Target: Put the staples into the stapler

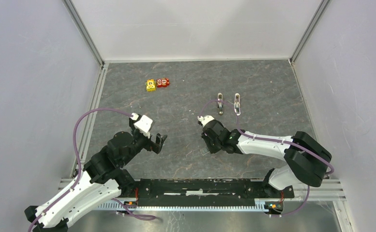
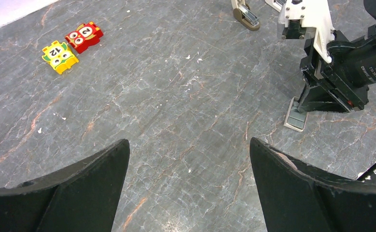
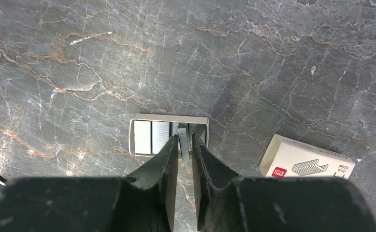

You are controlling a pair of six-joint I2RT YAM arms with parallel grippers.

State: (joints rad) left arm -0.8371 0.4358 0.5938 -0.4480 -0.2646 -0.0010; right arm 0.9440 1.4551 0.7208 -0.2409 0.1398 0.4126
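Observation:
Two small cream-white staplers with grey metal inner parts lie side by side at the back right, well beyond both grippers. Both staplers show at the top edge of the left wrist view. My right gripper points down into an open white tray of staples and is shut on a thin strip of staples standing on edge between its fingers. The same tray lies just under that gripper in the top view. My left gripper hangs open over bare table, left of the tray.
The white staple-box sleeve with a red label lies just right of the tray. A yellow toy block and a red one sit at the back left. White walls and metal rails enclose the grey marbled table.

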